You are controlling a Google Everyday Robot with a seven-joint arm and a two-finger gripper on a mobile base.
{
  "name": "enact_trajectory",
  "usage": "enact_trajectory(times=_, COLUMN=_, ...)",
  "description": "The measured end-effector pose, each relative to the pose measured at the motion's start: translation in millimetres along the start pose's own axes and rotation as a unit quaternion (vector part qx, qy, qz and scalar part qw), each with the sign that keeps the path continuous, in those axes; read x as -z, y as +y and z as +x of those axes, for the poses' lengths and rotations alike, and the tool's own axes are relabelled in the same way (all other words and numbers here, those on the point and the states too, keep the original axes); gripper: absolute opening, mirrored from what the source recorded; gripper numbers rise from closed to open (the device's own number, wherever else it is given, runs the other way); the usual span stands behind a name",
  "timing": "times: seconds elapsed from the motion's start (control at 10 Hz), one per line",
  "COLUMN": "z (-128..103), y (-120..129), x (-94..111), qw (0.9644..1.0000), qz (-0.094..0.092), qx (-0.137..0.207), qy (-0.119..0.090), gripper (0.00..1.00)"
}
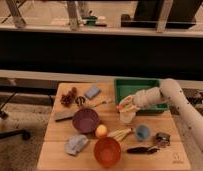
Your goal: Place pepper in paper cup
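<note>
The white arm comes in from the right, and my gripper (123, 106) hangs just above the rim of the off-white paper cup (126, 118), which stands upright in the middle right of the wooden table. The gripper is shut on the slim red-orange pepper (119, 106), which sticks out between the fingers right over the cup's mouth. The part of the pepper inside the gripper is hidden.
A green tray (137, 88) lies behind the arm. A blue cup (142, 132), a pale yellow banana-like thing (120, 133), a round orange fruit (100, 131), a purple bowl (85, 120) and a big orange bowl (107, 150) stand around the paper cup. A blue cloth (76, 144) lies front left.
</note>
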State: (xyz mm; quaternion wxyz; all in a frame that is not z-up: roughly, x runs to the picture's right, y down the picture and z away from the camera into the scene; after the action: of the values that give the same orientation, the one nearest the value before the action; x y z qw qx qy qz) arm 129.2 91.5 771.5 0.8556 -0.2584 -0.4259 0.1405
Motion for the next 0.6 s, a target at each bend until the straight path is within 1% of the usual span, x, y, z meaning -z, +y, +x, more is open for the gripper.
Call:
enact_trajectory(times=0.3, z=-0.7, y=4.4, x=-4.3, qw=1.0, qz=-0.007, qx=0.0, qy=0.001, gripper=0.0)
enact_trajectory(times=0.4, z=0.3, y=5.7, x=-4.1, qw=1.0, qz=-0.009, qx=-0.002, qy=0.002, gripper=0.05)
enact_trajectory(times=0.6, z=0.2, y=6.8, x=-4.9, qw=0.9999, qz=-0.012, qx=-0.003, qy=0.002, gripper=0.24)
